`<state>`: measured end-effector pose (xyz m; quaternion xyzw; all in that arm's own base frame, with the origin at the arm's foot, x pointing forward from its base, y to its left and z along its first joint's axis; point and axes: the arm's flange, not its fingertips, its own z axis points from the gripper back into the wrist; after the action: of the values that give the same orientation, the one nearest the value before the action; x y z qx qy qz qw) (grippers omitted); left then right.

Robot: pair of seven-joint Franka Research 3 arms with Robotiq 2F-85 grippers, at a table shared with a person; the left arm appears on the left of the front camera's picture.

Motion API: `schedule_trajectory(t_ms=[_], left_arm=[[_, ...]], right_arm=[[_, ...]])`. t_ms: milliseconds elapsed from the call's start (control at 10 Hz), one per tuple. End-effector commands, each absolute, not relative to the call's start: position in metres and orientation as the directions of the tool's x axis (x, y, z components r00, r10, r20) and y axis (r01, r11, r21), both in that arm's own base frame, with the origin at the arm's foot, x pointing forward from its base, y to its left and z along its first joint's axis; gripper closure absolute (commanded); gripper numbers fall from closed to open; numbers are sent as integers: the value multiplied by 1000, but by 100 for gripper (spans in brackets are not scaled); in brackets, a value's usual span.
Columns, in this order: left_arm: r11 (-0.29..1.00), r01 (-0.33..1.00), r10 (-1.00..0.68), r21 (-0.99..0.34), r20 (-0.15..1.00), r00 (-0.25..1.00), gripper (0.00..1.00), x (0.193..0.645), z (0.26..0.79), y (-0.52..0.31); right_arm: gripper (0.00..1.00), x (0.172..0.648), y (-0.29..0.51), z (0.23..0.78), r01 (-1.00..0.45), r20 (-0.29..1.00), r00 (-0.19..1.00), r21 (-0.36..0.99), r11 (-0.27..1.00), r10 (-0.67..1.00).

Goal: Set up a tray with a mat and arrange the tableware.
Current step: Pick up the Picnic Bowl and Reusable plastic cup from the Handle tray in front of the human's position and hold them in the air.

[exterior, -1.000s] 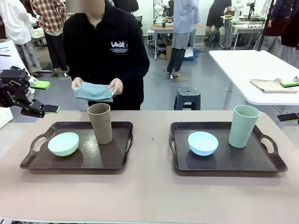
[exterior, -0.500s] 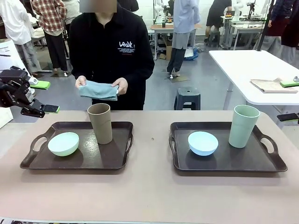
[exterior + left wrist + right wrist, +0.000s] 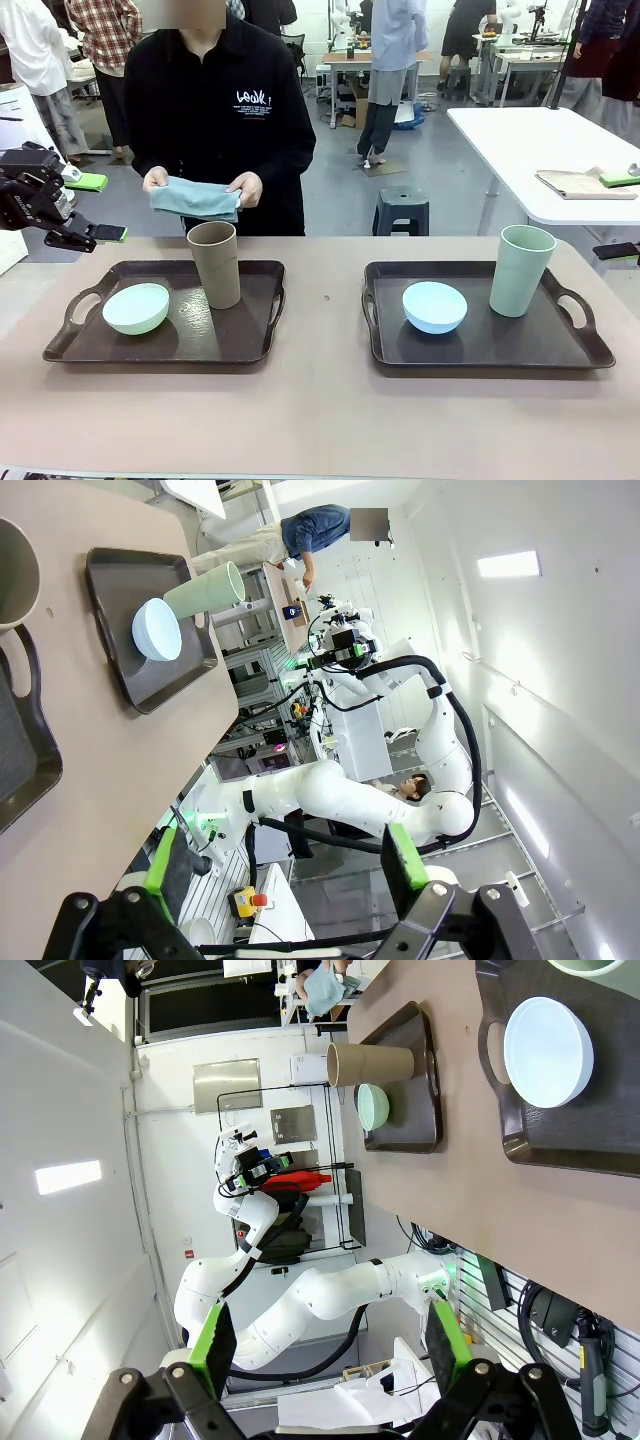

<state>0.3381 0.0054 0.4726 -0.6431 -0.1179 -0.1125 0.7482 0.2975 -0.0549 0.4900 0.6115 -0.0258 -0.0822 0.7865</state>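
Teal folded cloth mat (image 3: 197, 197), held by the person (image 3: 220, 110), probably wants a flat edge pinch from the left gripper (image 3: 283, 865) or right gripper (image 3: 330, 1345), both spread wide.

Floor (image 3: 420, 190): I see grey.
Furniture: white table (image 3: 540, 150) on my right, dark stool (image 3: 402, 208) near.
Walls (image 3: 60, 1080): white.

1. The table (image 3: 320, 420) has a plain beige-brown top and it spans the whole width of the front view
2. A dark brown tray (image 3: 215, 335) with handles lies flat on its left half
3. A second dark tray (image 3: 520, 345) lies on the right half, well apart from the first one
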Motion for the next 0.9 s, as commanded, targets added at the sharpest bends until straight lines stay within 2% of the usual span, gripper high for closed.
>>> schedule_trajectory(t_ms=[0, 500, 600, 700, 800], left_arm=[[126, 348, -11, -929, 350, 937, 0, 338, 471, 5], [126, 348, -11, -929, 350, 937, 0, 338, 471, 5], [148, 320, -17, -936, 321, 947, 0, 338, 473, 5], [373, 399, -75, -838, 401, 913, 0, 338, 486, 11], [596, 473, -179, -649, 467, 866, 0, 334, 518, 11]], right_arm=[[0, 300, -54, 492, 78, -43, 986, 973, 217, -159], [0, 300, -54, 492, 78, -43, 986, 973, 217, -159], [0, 298, -55, 490, 98, -60, 985, 966, 239, -161], [0, 304, -37, 512, -26, 86, 984, 936, 352, -157], [0, 317, -7, 544, -205, 287, 954, 838, 506, -88]])
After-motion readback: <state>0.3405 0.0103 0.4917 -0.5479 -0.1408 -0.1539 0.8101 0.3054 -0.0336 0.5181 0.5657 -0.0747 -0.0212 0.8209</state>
